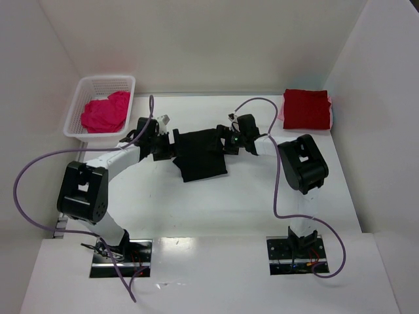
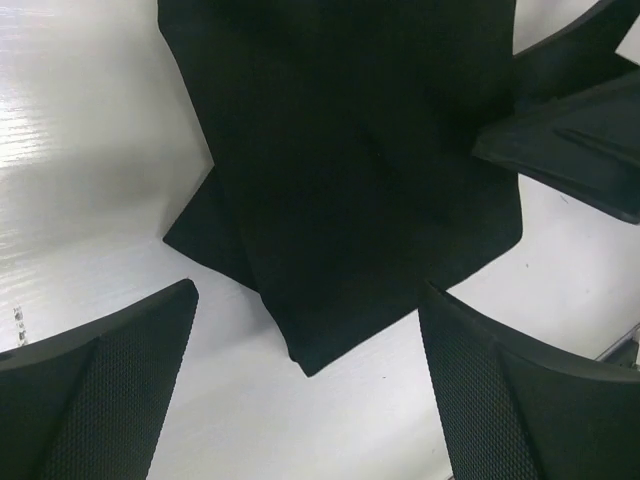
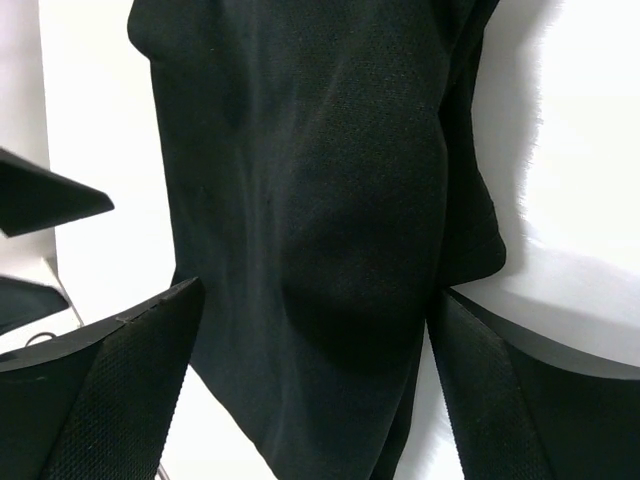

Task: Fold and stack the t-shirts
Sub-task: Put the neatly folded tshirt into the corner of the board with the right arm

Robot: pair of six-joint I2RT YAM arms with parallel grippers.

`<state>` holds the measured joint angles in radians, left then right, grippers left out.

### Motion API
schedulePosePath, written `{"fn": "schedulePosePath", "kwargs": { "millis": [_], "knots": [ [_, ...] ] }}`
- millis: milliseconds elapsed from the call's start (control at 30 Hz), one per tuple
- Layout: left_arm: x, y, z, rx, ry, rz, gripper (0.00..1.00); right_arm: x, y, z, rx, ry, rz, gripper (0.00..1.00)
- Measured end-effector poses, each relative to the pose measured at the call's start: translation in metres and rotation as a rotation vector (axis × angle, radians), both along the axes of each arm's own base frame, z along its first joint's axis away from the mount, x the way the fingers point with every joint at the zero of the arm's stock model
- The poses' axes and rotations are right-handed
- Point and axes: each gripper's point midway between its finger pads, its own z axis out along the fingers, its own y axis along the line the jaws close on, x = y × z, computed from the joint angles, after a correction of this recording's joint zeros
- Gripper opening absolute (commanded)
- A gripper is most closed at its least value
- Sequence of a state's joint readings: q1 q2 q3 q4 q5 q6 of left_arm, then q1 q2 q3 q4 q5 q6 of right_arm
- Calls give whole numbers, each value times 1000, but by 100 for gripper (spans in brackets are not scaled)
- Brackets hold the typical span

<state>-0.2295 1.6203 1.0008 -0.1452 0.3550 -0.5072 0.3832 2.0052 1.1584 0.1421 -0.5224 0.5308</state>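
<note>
A black t-shirt (image 1: pixel 200 154) lies folded into a rough rectangle in the middle of the table. My left gripper (image 1: pixel 165 145) is at its left edge and my right gripper (image 1: pixel 229 142) at its right edge. In the left wrist view the left gripper (image 2: pixel 310 395) is open, with a corner of the black t-shirt (image 2: pixel 360 170) just ahead of its fingers (image 2: pixel 100 390). The right gripper (image 3: pixel 315 385) stands wide open over the black t-shirt (image 3: pixel 330 200), cloth lying between its fingers (image 3: pixel 530 400). A dark red t-shirt (image 1: pixel 306 109) lies folded at the back right. A magenta-pink t-shirt (image 1: pixel 105 112) is bunched in the basket.
A white mesh basket (image 1: pixel 108 80) stands at the back left, near the left arm's elbow. White walls close in the table on the left, back and right. Purple cables loop off both arms.
</note>
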Motion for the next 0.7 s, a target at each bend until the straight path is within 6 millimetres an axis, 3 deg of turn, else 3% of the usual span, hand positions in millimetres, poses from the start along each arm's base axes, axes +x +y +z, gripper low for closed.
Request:
{"fn": "schedulePosePath", "kwargs": {
  "millis": [200,400,700],
  "knots": [
    [5,0,-10,7,11,11,98,-1,1,0,3,2,4,96],
    [14,-3,-17,6,29,4,98,0,1,-2,9,25,-1,86],
    [26,-11,-20,-8,42,-25,98,-4,1,-2,28,100,-52,86]
  ]
}}
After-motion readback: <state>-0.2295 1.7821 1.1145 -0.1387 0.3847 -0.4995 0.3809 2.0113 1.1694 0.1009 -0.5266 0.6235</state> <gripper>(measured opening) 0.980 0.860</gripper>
